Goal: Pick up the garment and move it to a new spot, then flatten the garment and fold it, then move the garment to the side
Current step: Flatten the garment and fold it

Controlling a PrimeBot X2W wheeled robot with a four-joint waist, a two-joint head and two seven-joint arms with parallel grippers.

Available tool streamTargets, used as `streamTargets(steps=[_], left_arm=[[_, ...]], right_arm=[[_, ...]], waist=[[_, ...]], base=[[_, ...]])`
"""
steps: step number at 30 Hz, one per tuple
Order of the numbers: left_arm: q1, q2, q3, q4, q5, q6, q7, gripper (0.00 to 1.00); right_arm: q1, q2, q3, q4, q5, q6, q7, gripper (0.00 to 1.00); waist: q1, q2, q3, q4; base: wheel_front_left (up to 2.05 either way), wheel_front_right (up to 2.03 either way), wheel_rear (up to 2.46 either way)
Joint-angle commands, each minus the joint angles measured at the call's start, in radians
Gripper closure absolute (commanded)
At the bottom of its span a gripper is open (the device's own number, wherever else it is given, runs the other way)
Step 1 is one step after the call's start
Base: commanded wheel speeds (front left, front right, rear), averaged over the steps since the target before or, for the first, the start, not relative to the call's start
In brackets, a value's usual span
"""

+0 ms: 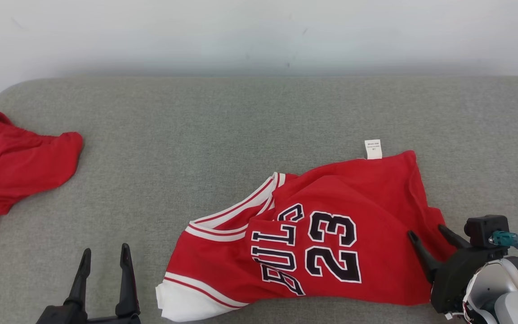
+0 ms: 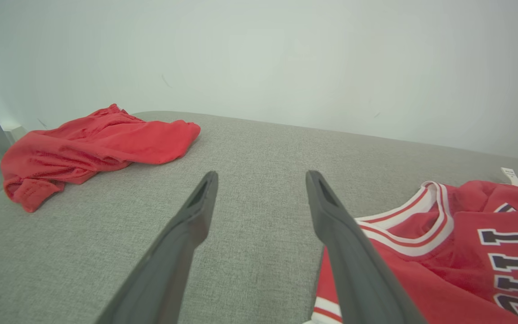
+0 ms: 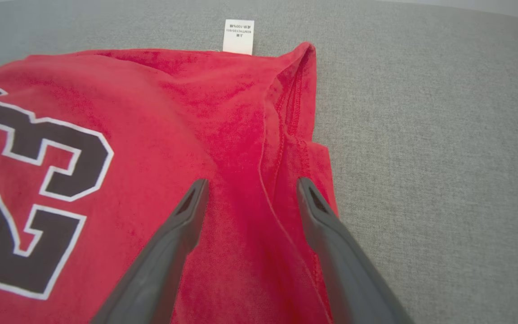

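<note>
The garment [image 1: 331,225] is a red basketball jersey with white trim and the number 23. It lies crumpled on the grey padded surface [image 1: 223,135], right of centre, a white label [image 1: 372,149] sticking out at its far edge. My right gripper [image 1: 426,235] hovers open over the jersey's right hem [image 3: 286,148], nothing between its fingers. My left gripper [image 1: 106,256] stands open at the lower left, clear of the cloth; in the left wrist view the jersey's neckline [image 2: 421,225] lies just to the right of the open left gripper [image 2: 261,177].
A second red garment [image 1: 11,166] lies bunched at the surface's far left edge [image 2: 97,144]. A pale wall [image 1: 259,36] runs behind the surface. Bare grey fabric stretches between the two garments and to the right of the jersey [image 3: 443,157].
</note>
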Motion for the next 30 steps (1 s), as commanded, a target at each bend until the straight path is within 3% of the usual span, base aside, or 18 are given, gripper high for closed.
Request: streamTargets(steps=[1, 5, 6, 7, 13, 21, 30], left_arm=[[-0.003, -0.001, 0.002, -0.002, 0.009, -0.001, -0.003, 0.0], [0.001, -0.001, 0.007, -0.008, 0.004, 0.002, -0.003, 0.0], [-0.004, -0.001, 0.003, -0.007, 0.002, 0.002, -0.003, 0.0], [-0.008, -0.001, 0.003, -0.006, 0.002, 0.002, -0.003, 0.0], [-0.008, -0.001, 0.011, -0.006, -0.001, 0.008, -0.003, 0.0], [-0.008, -0.001, 0.006, -0.001, -0.006, 0.01, -0.003, 0.0], [-0.034, -0.001, -0.008, 0.007, -0.006, 0.005, -0.003, 0.0]], right_arm=[[0.001, 0.007, -0.009, 0.009, -0.008, -0.003, 0.002, 0.0], [-0.026, 0.022, -0.021, 0.064, -0.007, -0.002, 0.006, 0.0], [-0.038, 0.005, -0.013, 0.104, -0.036, -0.002, 0.014, 0.62], [-0.048, 0.008, -0.009, 0.119, -0.033, -0.003, 0.002, 1.0], [-0.078, 0.023, 0.0, 0.146, -0.006, -0.003, -0.079, 1.0], [-0.131, 0.005, 0.002, 0.089, 0.05, -0.003, -0.148, 1.0], [-0.307, 0.004, 0.02, 0.147, 0.063, -0.002, -0.15, 1.0]], waist=[[0.0, -0.0001, 0.009, 0.012], [0.0, -0.0001, 0.022, 0.024], [0.0, -0.0001, 0.028, 0.03], [0.0, -0.0001, 0.03, 0.032], [0.0, -0.0001, 0.03, 0.035], [0.0, -0.0001, 0.025, 0.024], [0.0, -0.0001, 0.045, 0.054]], base=[[0.0, 0.0, 0.0], [0.0, 0.0, 0.0], [0.0, 0.0, 0.0], [0.0, 0.0, 0.0], [0.0, 0.0, 0.0], [0.0, 0.0, 0.0], [0.0, 0.0, 0.0]])
